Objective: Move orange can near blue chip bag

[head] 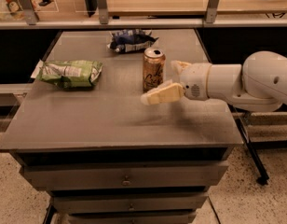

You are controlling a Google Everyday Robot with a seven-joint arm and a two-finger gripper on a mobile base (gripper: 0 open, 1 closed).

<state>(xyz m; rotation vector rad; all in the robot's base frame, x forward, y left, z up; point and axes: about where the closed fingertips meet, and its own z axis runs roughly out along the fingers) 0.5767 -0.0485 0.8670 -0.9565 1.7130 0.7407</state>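
We see a grey table with drawers under it, viewed from the front. The orange can stands upright a little right of the tabletop's middle, its silver top showing. Behind it, near the far edge, lies the wrinkled blue chip bag, with a strip of bare surface between the two. A light green chip bag lies well off to the left. A white arm reaches in from the right, and its gripper hangs at can height, just beside the can's right side. The two cream fingers are spread wide and hold nothing. One crosses in front of the can's lower right, the other sits behind its right shoulder, and we cannot tell whether either touches it. In our judgement, the grasp is not yet made. The slim can could tip if the near finger bumps it before both close evenly. A grip that lands off-centre could let it slip or twist. Carrying it too far back could knock the blue bag off the edge.
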